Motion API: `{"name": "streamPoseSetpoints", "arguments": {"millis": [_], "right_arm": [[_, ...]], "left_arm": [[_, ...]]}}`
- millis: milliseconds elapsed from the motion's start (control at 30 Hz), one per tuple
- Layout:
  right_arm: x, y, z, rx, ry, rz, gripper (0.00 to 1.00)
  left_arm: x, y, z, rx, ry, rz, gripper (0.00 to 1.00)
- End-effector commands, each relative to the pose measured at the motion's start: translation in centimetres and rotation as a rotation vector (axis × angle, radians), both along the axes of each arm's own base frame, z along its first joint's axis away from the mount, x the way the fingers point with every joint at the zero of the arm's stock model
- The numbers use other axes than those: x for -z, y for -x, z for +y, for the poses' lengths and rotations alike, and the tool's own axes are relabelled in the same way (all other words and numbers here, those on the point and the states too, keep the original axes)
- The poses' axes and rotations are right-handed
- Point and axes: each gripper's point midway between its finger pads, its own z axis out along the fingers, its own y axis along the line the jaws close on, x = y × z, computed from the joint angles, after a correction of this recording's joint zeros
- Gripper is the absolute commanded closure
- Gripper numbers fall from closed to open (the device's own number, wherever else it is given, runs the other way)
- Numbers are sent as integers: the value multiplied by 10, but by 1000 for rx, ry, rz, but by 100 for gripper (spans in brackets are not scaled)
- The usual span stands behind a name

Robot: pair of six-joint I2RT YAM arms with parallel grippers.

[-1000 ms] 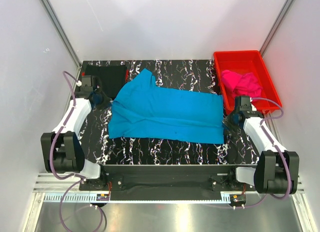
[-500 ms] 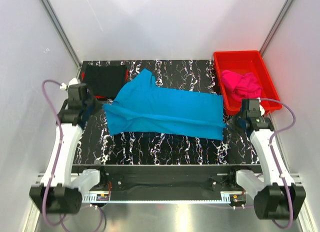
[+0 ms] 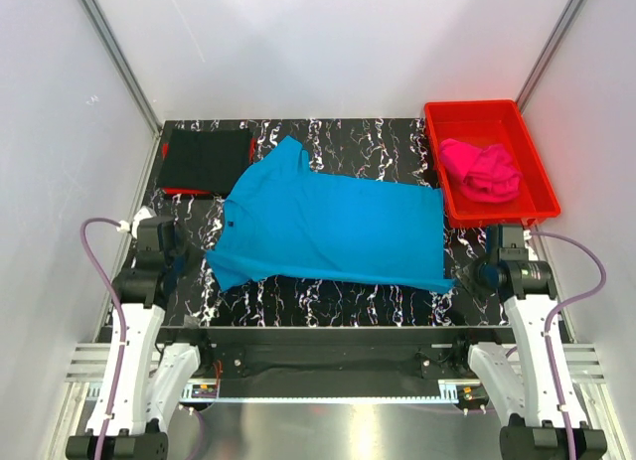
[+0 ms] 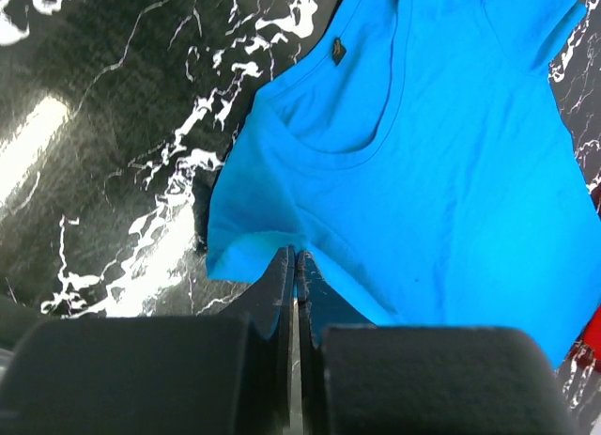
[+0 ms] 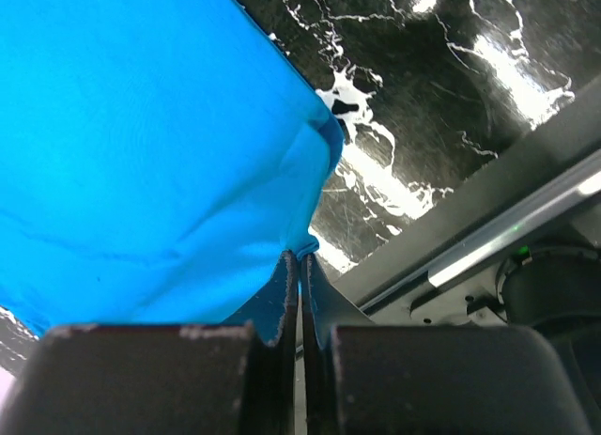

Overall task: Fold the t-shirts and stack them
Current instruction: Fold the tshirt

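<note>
Across the middle of the top view lies the blue shirt [image 3: 328, 231], spread almost flat on the table [image 3: 378, 142], with its collar toward the left of the frame and its hem toward the right. You hold it by its two lower corners. The left gripper [image 4: 293, 258] has its fingers pressed together on the edge of the lower sleeve, just under the collar in its wrist view. The right gripper [image 5: 299, 258] is pinched the same way on the lower hem corner, close to the table's lower edge.

Expect the cloth to be light, limp and somewhat slippery on the glossy top, and to sag and crease wherever it is unsupported. I would judge the hems and seams, where the fabric is doubled, to be the safest places to hold. Thin pinches like these could slip under a hard pull.

At the upper left the black shirt [image 3: 207, 159] sits folded square, touching the blue sleeve or just beside it; I cannot tell which. At the upper right the pink shirt [image 3: 482, 169] lies crumpled in the red bin [image 3: 472, 106], not yet folded.
</note>
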Motion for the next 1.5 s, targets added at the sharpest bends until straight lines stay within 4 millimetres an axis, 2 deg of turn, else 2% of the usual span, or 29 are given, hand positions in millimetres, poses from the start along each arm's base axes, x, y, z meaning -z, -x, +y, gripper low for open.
{"name": "streamPoseSetpoints", "arguments": {"millis": [0,100,233,300,367,400,567,633,800,833,1000,1033,1200,1467], "right_arm": [[-13,8,-8,72,21,-7,100],[-8,6,-2,77,-14,-4,100],[3,-10,-4,53,4,-17,100],[10,-16,-12,56,45,19,100],[15,-27,-14,54,58,35,100],[18,-31,-15,50,64,41,100],[33,-60,-18,13,90,38,100],[31,-73,-18,-12,95,8,100],[37,-99,0,-66,9,-68,100],[40,-104,1,-69,4,-79,100],[64,-110,-4,-64,24,-5,100],[66,-112,-5,-64,26,-2,100],[85,-116,-13,-58,69,68,100],[91,-118,-17,-46,85,92,100]], "left_arm": [[5,1,-2,-26,38,-7,100],[10,-2,-10,15,60,2,100],[15,-11,14,-65,-47,25,100],[7,-23,19,-76,-70,9,100],[12,-33,21,-73,-87,39,100],[10,-41,20,-67,-88,30,100],[26,-65,9,14,-64,78,100],[26,-80,5,38,-53,67,100],[31,-104,4,68,-92,93,100],[38,-107,3,75,-90,118,100],[46,-127,-4,111,-72,128,100],[54,-129,-5,119,-74,154,100],[64,-140,-7,130,-91,179,100],[69,-155,-16,154,-86,194,100]]}}
